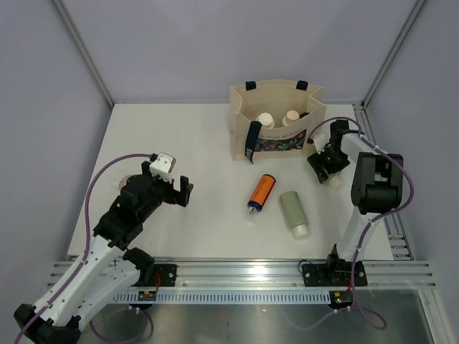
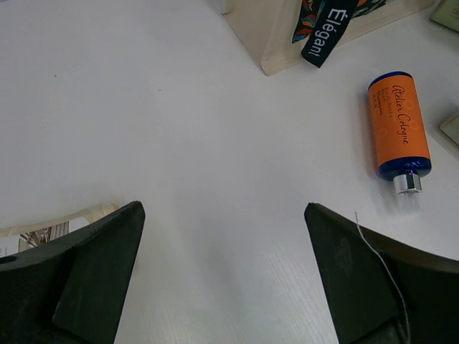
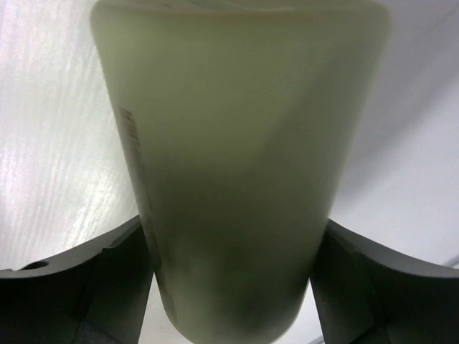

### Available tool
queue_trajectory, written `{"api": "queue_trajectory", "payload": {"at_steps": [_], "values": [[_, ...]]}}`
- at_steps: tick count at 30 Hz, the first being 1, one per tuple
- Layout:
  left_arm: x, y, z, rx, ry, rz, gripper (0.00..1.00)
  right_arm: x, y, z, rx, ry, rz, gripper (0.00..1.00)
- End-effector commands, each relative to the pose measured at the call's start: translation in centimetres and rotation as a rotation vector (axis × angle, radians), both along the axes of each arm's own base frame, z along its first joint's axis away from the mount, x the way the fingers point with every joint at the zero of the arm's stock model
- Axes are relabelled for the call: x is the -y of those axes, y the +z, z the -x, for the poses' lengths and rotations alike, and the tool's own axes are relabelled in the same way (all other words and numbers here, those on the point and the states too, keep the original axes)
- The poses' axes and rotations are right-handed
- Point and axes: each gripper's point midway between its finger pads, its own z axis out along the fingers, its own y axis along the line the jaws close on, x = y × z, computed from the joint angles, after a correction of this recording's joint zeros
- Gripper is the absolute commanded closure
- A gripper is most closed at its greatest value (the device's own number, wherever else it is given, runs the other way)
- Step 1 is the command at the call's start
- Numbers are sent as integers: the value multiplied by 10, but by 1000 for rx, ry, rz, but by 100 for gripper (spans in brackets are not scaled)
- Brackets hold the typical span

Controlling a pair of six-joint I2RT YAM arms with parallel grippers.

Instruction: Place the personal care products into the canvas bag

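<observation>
The beige canvas bag (image 1: 276,136) stands open at the back of the table, and two cream bottles (image 1: 266,120) show inside it. An orange bottle (image 1: 262,190) (image 2: 399,125) with a blue tip lies in front of the bag. Beside it lies a sage-green bottle (image 1: 294,210) with a white cap. My right gripper (image 1: 326,168) (image 3: 233,287) is low, right of the bag. Its fingers (image 3: 107,279) are closing around another sage-green bottle (image 3: 237,165), whose white cap (image 1: 334,181) peeks out. My left gripper (image 1: 183,192) (image 2: 224,215) is open over bare table, left of the orange bottle.
The bag's navy strap (image 2: 326,32) hangs down its front near corner. A pale object (image 2: 43,229) lies partly hidden under my left arm. Grey walls close the table on three sides. A metal rail (image 1: 237,272) runs along the near edge.
</observation>
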Motion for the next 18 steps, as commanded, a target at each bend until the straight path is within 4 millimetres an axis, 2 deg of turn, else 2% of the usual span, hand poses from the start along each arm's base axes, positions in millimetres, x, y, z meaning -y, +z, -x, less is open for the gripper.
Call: {"api": "queue_trajectory", "payload": {"at_steps": [1,2,5,6,8,9,10,13,18], "values": [[-4,5,-7,30,27,-6,1,-13,0,-1,-28,23,-63,22],[-4,5,-7,29,28,-3,1,-14,2,-1,-27,24,-72,31],[-4,5,-7,27,34,-3,1,-19,6,3,-22,28,-97,44],[-4,4,-7,25,35,-5,1,-21,7,7,-28,31,-106,54],[-4,4,-7,25,35,-5,1,-22,16,11,-12,39,-108,66],[-4,4,-7,26,34,-4,1,-22,15,17,-19,39,-110,84],[-4,4,-7,25,32,-4,1,-23,19,19,-7,41,-116,90],[-4,4,-7,26,31,-3,1,-27,39,30,29,38,-156,96],[-3,4,-7,23,28,-1,1,-38,57,42,41,9,-286,100]]}}
